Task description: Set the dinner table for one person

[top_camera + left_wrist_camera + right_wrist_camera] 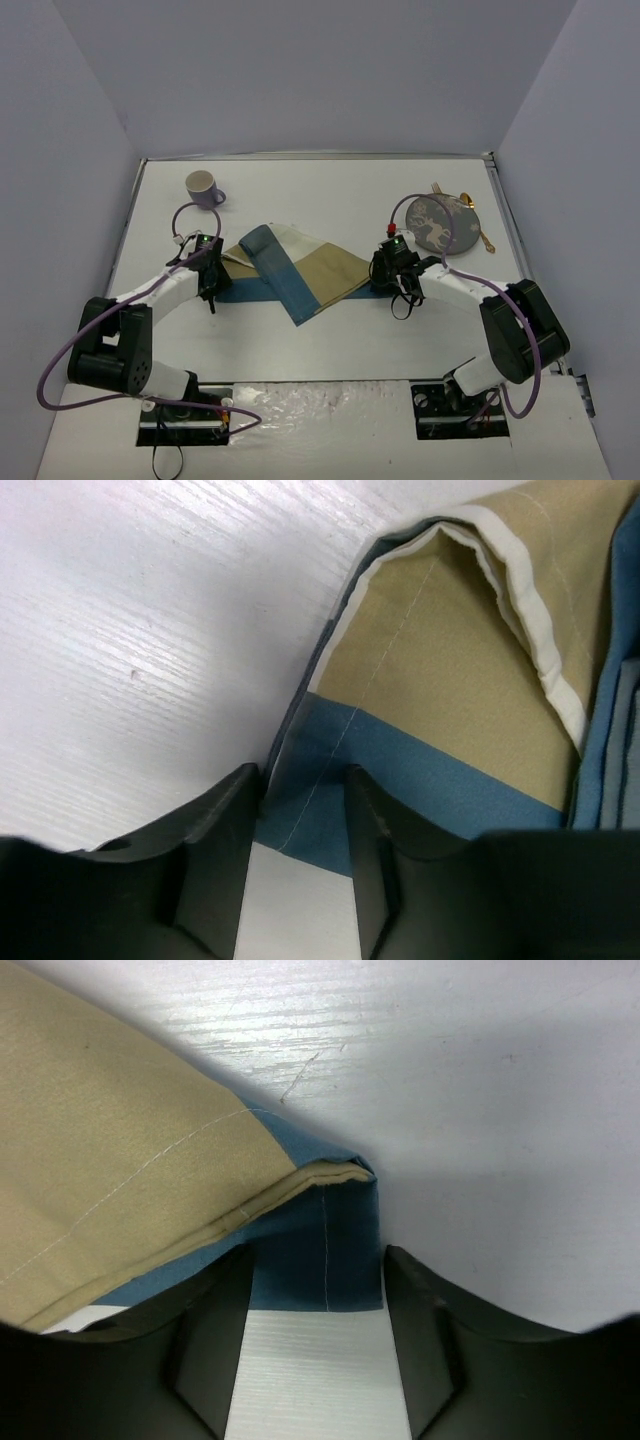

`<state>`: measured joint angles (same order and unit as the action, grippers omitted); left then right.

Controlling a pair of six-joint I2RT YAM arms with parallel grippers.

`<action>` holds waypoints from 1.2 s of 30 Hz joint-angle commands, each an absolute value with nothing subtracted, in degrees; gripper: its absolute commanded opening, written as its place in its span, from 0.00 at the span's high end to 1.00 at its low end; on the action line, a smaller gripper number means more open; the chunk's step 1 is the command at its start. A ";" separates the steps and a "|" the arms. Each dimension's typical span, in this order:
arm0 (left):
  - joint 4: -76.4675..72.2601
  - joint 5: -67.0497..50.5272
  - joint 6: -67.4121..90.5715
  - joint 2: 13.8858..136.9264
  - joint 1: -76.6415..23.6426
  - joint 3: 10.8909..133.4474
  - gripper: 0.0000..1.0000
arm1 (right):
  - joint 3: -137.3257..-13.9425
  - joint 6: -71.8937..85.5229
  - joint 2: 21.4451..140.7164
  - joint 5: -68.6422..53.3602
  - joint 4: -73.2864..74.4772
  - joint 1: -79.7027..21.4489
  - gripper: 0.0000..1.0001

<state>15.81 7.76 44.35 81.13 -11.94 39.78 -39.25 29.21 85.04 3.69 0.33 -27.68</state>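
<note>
A blue-and-tan checked placemat [300, 270] lies folded and rumpled in the middle of the white dinner table [330, 190]. My left gripper [208, 285] is down at its left end. In the left wrist view the gripper [305, 775] straddles a blue corner of the placemat [430, 680], jaws apart, the left finger [235, 820] touching the raised cloth edge. My right gripper [385, 275] is at the placemat's right end. In the right wrist view this gripper [317, 1255] stands open around a blue corner of the placemat [120, 1160], which lies flat on the table [480, 1080].
A lilac mug [203, 187] stands at the back left. A grey patterned plate [440, 222] sits at the back right with gold cutlery [484, 238] at its edge. Pale lilac walls close in the table on three sides.
</note>
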 commanded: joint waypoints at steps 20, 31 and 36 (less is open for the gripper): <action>41.61 6.14 34.55 72.14 -11.65 77.10 1.00 | -67.32 23.01 75.87 3.67 19.48 -25.12 1.00; 46.95 -3.57 34.09 70.83 -9.80 71.61 1.00 | -62.02 19.75 73.39 -4.68 27.28 -23.33 1.00; 49.34 -14.54 31.57 72.73 -9.05 72.36 1.00 | -62.47 16.74 74.56 -12.18 30.19 -23.38 1.00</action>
<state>48.16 -5.35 34.60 73.78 -9.86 68.77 -60.44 20.55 76.16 -4.45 27.43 -23.33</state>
